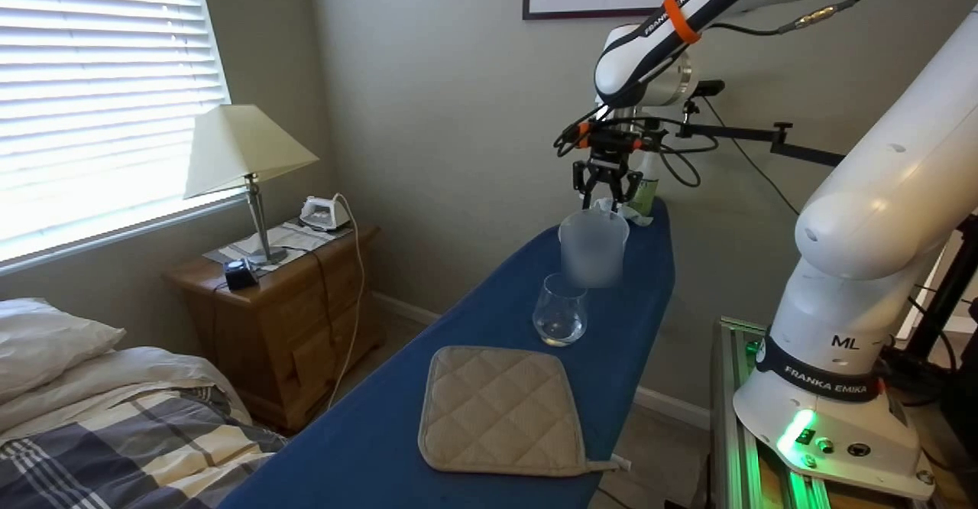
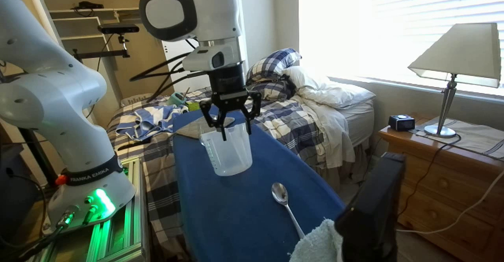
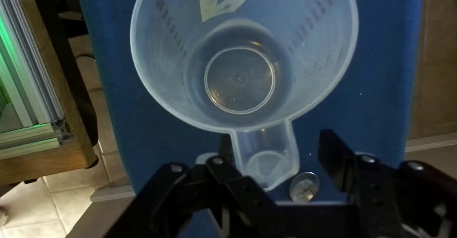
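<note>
Jug [image 2: 234, 155], translucent plastic, graduated; seems upright on the ironing board [image 1: 367, 432], about midway between its long edges. Looks empty, so probably light; thin walls likely flex, smooth sides may slip; unlikely to break. Best hold: handle [image 3: 264, 141] at the rim. Pincer [image 2: 236, 134]: parted, astride the handle, left-hand finger [image 3: 225, 147] in the wrist view closer.

"FRANKA EMIKA", "ML" on arm [image 1: 871, 241]
</note>
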`<state>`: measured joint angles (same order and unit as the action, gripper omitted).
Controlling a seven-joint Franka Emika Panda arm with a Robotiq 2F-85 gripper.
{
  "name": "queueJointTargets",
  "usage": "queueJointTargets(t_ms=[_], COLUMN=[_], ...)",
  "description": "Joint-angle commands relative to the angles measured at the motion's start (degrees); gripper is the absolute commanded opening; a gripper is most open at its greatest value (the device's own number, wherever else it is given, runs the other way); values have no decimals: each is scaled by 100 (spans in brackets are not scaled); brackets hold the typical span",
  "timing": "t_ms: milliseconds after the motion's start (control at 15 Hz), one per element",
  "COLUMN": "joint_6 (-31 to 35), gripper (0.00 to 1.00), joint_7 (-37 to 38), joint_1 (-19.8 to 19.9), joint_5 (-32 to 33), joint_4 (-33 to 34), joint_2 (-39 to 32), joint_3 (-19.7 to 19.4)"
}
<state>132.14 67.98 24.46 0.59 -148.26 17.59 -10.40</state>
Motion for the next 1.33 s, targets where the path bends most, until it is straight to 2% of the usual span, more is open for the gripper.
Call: queueJointTargets(t_ms=[0,67,867,1067,1267], joint_6=[61,59,-163,-369,-848], gripper=[95,100,100,100,100], joint_7=[74,62,-160,-586,-1082], joint_1=[-41,-45,-86,-248,-495], joint_5=[-2,8,810,688,427], joint_4=[77,90,567,720,864], joint_2=[-104,-106,-120,-29,147], joint_3=[-67,-67,59,60,55])
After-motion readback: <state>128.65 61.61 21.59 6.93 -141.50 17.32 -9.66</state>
